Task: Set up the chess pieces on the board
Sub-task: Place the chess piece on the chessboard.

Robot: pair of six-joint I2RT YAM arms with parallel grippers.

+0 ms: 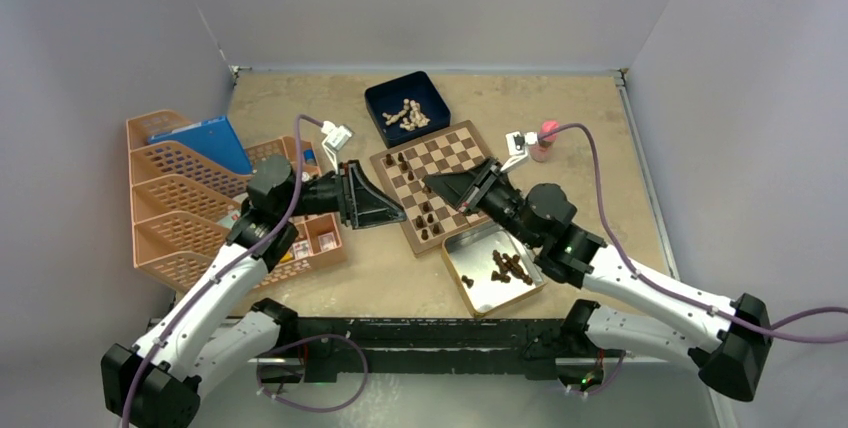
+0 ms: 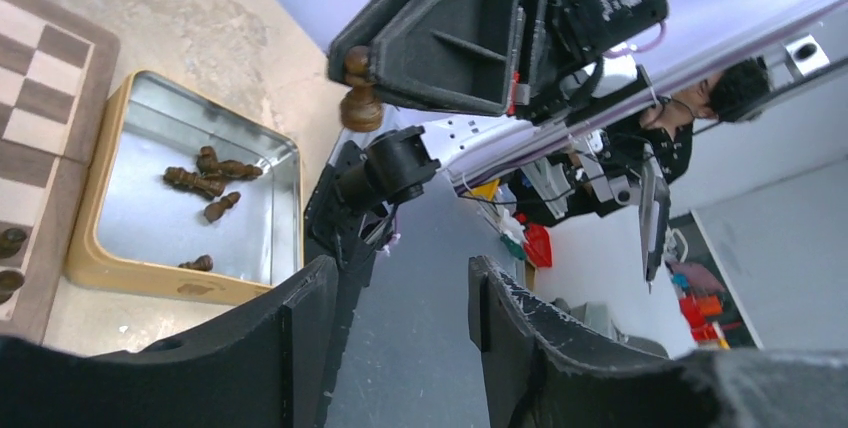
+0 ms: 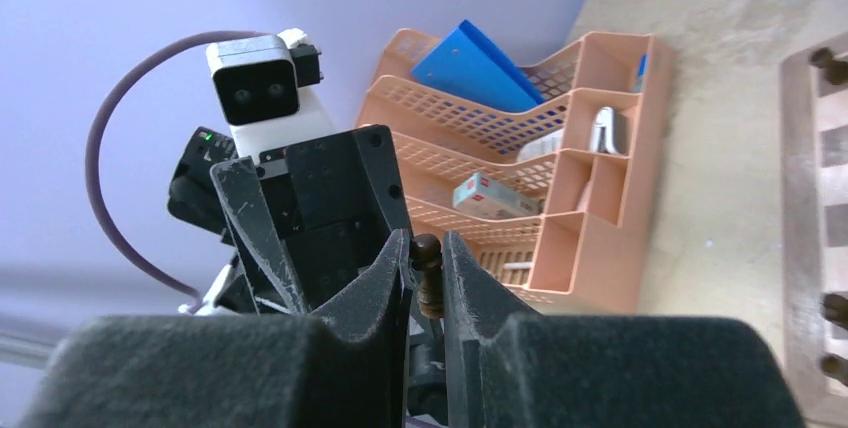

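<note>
The right claw [image 3: 427, 244] is clenched on a single dark chessman [image 3: 428, 274], which sits pinched between its fingertips; seen from the left wrist, this chessman sticks out at the tip of that claw, in the air and touching nothing else; the left claw [image 2: 395, 308] faces it with its jaws parted and nothing between them, so it is released; in the top view the two claws point toward each other, the right one above the squares of the board [image 1: 452, 153] and the left one at the board's left edge; the board lies at an angle on the tan surface [image 1: 300, 98]; several standing chessmen [image 1: 424, 214] are lined along its left side, and a few more stand near its far left corner; just beside the board's near edge lies a silver tin [image 1: 478, 288], with loose dark pieces [image 1: 510, 268] lying in a small heap inside it; a dark blue box [image 1: 385, 98] holding cream pieces [image 1: 408, 116] sits at the board's far side; an orange file rack [image 1: 170, 218] stands to the left, with a blue folder [image 1: 200, 143] in its far slot.
</note>
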